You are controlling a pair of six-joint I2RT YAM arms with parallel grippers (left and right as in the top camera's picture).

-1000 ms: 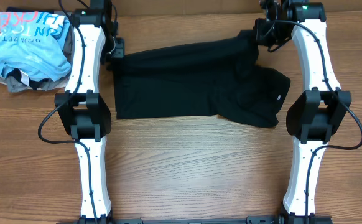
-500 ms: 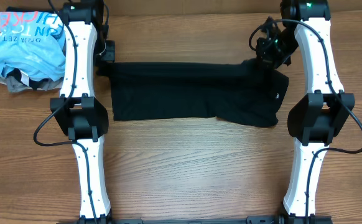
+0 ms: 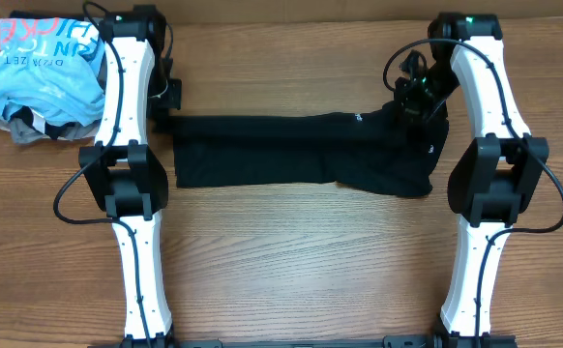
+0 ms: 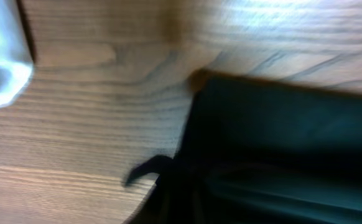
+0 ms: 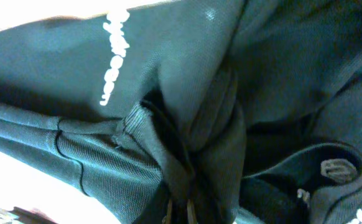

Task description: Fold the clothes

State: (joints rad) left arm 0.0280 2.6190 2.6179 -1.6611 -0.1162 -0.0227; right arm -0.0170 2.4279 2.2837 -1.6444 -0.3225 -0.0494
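Note:
The black T-shirt [image 3: 291, 150] lies across the middle of the table, its far edge doubled over toward the front. My left gripper [image 3: 165, 106] is at the shirt's far left corner, shut on the black cloth [image 4: 274, 149]; its fingers are hidden in the dark fabric. My right gripper [image 3: 412, 97] is at the far right corner, shut on a bunched fold of the shirt [image 5: 187, 155]. White lettering [image 5: 112, 56] shows on the cloth near it. A small white mark [image 3: 430, 148] sits on the right part.
A crumpled light blue shirt with pink and white lettering [image 3: 44, 72] lies over grey and beige garments at the far left; its pale edge shows in the left wrist view [image 4: 0, 68]. Bare wooden table [image 3: 301, 261] spreads in front of the shirt.
Both grippers have moved toward the front with the shirt's far edge, laying it over the rest. The shirt's outline has become a narrower, straighter band.

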